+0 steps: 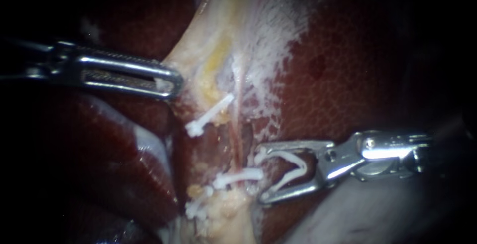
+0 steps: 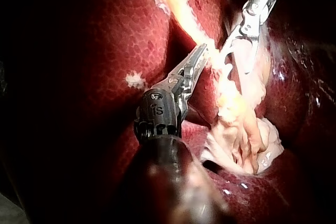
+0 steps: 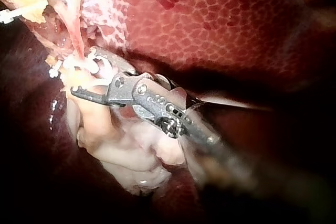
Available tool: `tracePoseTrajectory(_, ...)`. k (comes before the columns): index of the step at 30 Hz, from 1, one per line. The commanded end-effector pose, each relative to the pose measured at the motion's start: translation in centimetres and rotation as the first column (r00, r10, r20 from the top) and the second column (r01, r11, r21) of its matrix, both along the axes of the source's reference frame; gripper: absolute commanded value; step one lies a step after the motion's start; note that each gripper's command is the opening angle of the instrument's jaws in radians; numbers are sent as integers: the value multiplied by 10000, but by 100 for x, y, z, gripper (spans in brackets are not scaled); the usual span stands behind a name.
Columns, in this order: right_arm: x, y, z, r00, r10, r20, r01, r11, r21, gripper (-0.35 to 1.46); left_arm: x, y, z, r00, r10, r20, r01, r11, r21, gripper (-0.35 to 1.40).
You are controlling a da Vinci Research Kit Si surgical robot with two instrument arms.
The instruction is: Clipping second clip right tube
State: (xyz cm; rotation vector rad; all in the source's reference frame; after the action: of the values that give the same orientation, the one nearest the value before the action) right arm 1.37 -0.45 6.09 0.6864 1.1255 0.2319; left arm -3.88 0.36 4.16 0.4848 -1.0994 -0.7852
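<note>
Here, in the endoscope view, the right tube (image 1: 239, 134) ran as a thin reddish strand down the pale tissue (image 1: 213, 50). Dark liver (image 1: 348, 75) lay on the side from which the right instrument (image 1: 262, 174) came in. That instrument stood just beside the tube. Its jaws were spread wide and bore from both sides on the legs of a loaded clip (image 1: 293, 167) (a white V), whose open mouth faced the tube without reaching around it. A set clip (image 1: 238, 177) crossed the tube level with that mouth. An upper clip (image 1: 208, 115) lay aslant higher up, ending just short of the tube on its other side. A lower clip (image 1: 198, 208) sat below the set one. The left instrument (image 1: 171, 81) lay well apart from the tube, its jaws closed on the edge of the pale tissue, as far as that side-on look allowed.

In the left wrist view, the left instrument (image 2: 199, 56) kept its slim jaws together, tip in the pale tissue (image 2: 236, 119). The right instrument (image 2: 242, 40) stood ahead of it, across that tissue, and the liver (image 2: 105, 35) lay beside it. I could not make out the tube there.

In the right wrist view, the right instrument (image 3: 86, 74) showed its jaws wide around the loaded clip (image 3: 86, 64). The right tube (image 3: 76, 40) stood just ahead of them, and the liver (image 3: 236, 24) lay beyond.
</note>
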Motion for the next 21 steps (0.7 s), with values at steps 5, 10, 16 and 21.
tracePoseTrajectory(5, 9, 3, 4, 10000, 36, 54, -37, 9999, 127, 59, 0, -3, -6, 10000, -42, -1, 42, 10000, -26, -35)
tracePoseTrajectory(10, 23, 5, 5, 9999, 98, 130, -102, 9995, 310, 59, -1, -5, -10, 10000, -34, -17, 34, 10000, -79, -35)
tracePoseTrajectory(16, 44, 5, 3, 9988, -482, -105, 488, 9966, 663, 55, 0, -5, -10, 10000, -32, -15, 32, 10000, -77, -35)
tracePoseTrajectory(21, 59, 6, 4, 9929, -1111, -422, 1148, 9885, 986, 53, 0, -5, -11, 10000, -31, -14, 31, 10000, -76, -35)
